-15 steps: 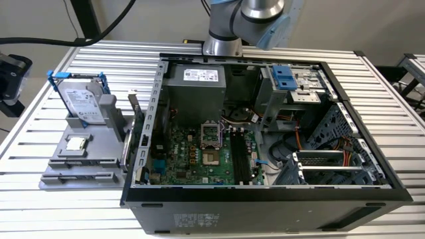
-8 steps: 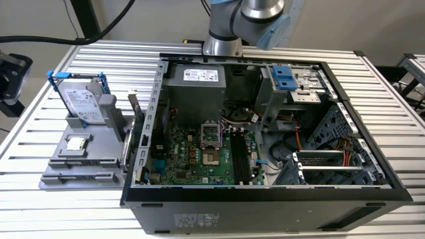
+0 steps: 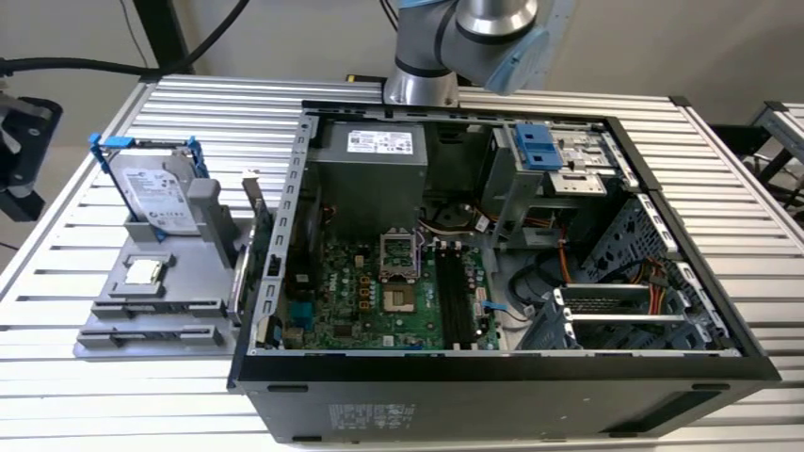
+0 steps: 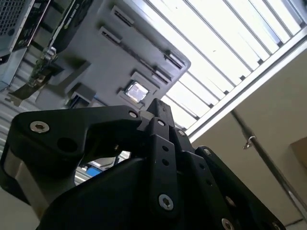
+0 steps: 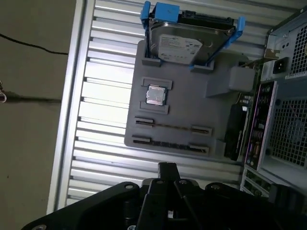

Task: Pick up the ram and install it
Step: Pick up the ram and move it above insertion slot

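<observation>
My gripper (image 5: pixel 167 167) shows as a black linkage body in both wrist views, its fingertips (image 4: pixel 159 104) meeting at one point with nothing between them. It hangs high above the slatted table, near the edge of the grey parts holder (image 5: pixel 216 110) and touching nothing. A thin dark strip that looks like the ram (image 5: pixel 172 127) stands on edge between the end clips of one of the holder's two long slots. In the exterior view the holder (image 3: pixel 107 325) lies to the left of the open computer case (image 3: pixel 503 363). The motherboard's long black slots (image 3: pixel 455 299) run beside the processor socket.
A silver hard drive in a blue frame (image 5: pixel 187 43) stands at the holder's far end, with a small square chip (image 5: pixel 155 95) below it. A dark expansion card (image 3: pixel 258 250) stands between the holder and the case wall. The arm's base (image 3: pixel 421 75) rises behind the case.
</observation>
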`<state>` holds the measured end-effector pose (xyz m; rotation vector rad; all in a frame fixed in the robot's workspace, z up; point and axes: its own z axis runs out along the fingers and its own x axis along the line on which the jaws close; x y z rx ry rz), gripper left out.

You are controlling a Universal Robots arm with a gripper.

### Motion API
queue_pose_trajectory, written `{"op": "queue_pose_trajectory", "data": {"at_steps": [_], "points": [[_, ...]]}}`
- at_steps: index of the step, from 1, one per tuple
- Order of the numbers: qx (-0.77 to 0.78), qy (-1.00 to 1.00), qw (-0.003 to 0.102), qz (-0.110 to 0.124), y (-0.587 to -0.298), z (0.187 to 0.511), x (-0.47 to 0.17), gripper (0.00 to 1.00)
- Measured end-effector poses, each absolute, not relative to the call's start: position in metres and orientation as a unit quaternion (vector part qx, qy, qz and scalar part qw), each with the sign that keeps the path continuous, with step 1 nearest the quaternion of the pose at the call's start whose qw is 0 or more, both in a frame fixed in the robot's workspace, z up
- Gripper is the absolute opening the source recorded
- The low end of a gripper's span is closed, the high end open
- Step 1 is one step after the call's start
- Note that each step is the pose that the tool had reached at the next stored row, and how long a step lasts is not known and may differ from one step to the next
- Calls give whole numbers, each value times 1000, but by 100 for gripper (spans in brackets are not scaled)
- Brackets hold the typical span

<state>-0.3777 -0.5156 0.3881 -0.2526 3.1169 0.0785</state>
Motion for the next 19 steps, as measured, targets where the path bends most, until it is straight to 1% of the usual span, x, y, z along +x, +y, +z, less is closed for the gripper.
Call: {"op": "queue_pose_trajectory", "data": {"at_steps": [19], "points": [[-215, 976, 3, 26, -516, 388, -378, 0]]}}
